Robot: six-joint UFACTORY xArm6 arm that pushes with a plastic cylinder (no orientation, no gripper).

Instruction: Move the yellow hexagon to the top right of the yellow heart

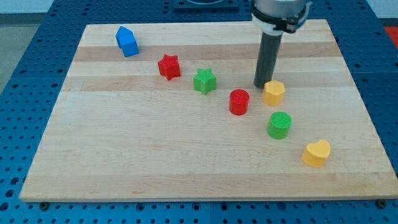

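My tip (260, 86), a bare rod gripping nothing, touches the yellow hexagon's (273, 92) upper-left edge and should push steadily rightward, past the green cylinder (280, 124), above the yellow heart (316, 153).

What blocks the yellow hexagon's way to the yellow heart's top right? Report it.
Nothing visible does. My tip sits against the yellow hexagon at its upper left. The green cylinder stands left of a straight path toward the yellow heart.

Pale, striped wood grain on the bench (186, 155), blue perforated surround. Yellow hexagon (273, 92), yellow heart (316, 153), green cylinder (279, 124), red cylinder (239, 101), green star (204, 81), red star (168, 66), blue block (127, 42). Dark rod (268, 59).
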